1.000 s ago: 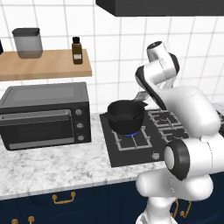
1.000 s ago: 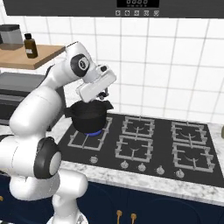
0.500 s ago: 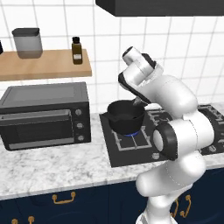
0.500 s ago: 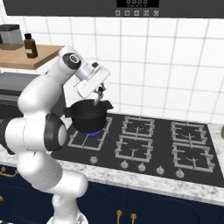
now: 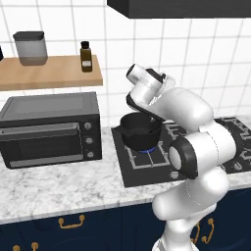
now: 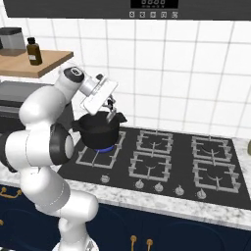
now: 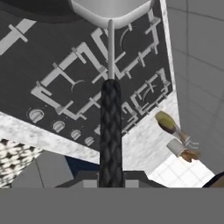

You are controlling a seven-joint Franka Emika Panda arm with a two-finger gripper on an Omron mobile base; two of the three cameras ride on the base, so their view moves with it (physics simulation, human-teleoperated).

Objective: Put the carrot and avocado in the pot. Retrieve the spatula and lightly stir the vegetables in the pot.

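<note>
swung over from the right, the tool (image 6: 112, 109) clamps the spatula (image 7: 110, 57) by its dark handle, blade angled down at the black pot (image 6: 99, 130) on the lit burner, ready to stir.

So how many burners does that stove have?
5, a single one on the left and two pairs to its right on the cooktop. The left one carries the pot, with a blue flame under it; the other four are bare.
</note>
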